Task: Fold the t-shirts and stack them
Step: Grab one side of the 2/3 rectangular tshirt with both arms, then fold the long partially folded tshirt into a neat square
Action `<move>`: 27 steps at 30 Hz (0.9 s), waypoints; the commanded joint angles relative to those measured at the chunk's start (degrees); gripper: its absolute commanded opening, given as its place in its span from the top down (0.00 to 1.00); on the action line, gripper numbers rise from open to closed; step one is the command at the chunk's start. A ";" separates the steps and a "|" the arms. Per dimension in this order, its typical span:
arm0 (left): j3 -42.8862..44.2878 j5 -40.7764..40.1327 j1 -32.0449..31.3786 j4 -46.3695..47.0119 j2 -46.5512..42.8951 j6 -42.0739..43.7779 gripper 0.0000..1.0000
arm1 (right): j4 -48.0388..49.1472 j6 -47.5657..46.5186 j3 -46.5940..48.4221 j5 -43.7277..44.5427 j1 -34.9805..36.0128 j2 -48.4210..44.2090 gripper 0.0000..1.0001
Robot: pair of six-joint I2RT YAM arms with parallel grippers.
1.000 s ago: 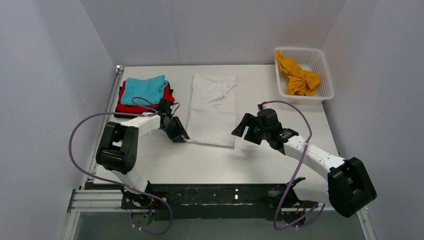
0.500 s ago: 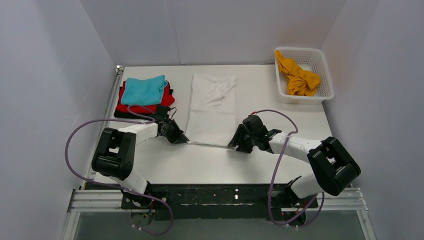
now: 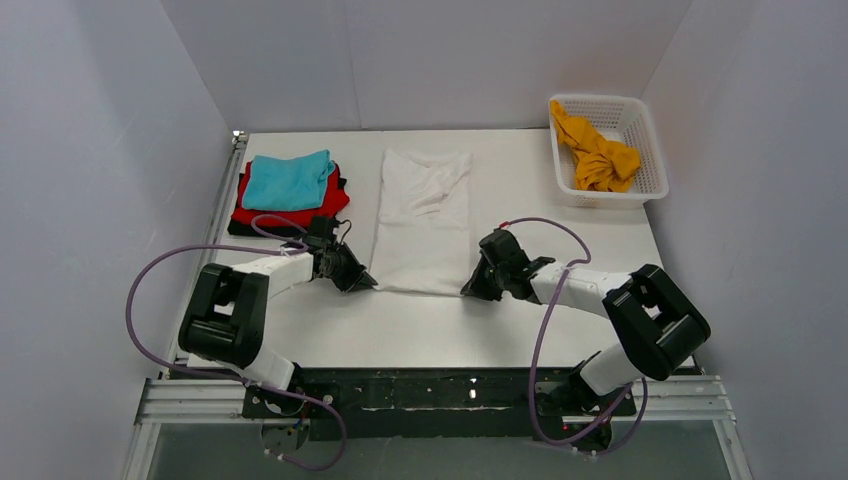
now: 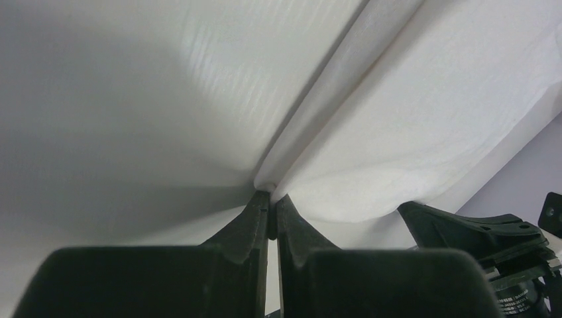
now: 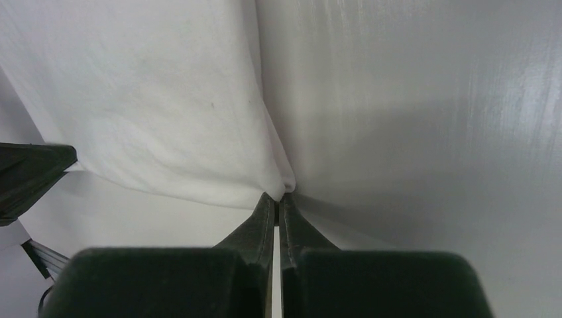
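The white t-shirt (image 3: 423, 220) lies folded into a long strip in the middle of the table. My left gripper (image 3: 366, 283) is shut on its near left corner (image 4: 268, 182); my right gripper (image 3: 470, 290) is shut on its near right corner (image 5: 286, 183). Both corners sit pinched between the fingertips, low on the table. A folded teal t-shirt (image 3: 290, 180) rests on a red one (image 3: 335, 200) and a black one (image 3: 245, 228) at the back left. An orange-yellow t-shirt (image 3: 597, 155) lies crumpled in the basket.
The white lattice basket (image 3: 650, 160) stands at the back right corner. Grey walls close in the table on three sides. The left arm's purple cable (image 3: 150, 280) loops out over the table's left edge.
The right gripper came down to the shirt's near right corner and shut on it. The left gripper shifted slightly and shut on the near left corner.
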 commanded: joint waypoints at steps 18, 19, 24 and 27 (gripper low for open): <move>0.91 -4.78 -11.98 -67.21 -55.65 -4.35 1.00 | -51.80 -9.90 12.96 -35.22 3.39 -34.65 0.99; 2.07 -3.10 -12.00 -67.62 -55.84 -4.20 1.00 | -52.43 -10.18 14.13 -36.75 3.39 -35.03 0.99; 8.96 -5.10 -12.01 -71.73 -57.10 -2.25 1.00 | -51.63 -10.40 16.90 -41.16 2.96 -36.66 0.99; 9.25 -5.84 -12.01 -69.55 -55.90 -2.05 1.00 | -50.29 -11.15 17.28 -39.81 0.88 -35.92 0.99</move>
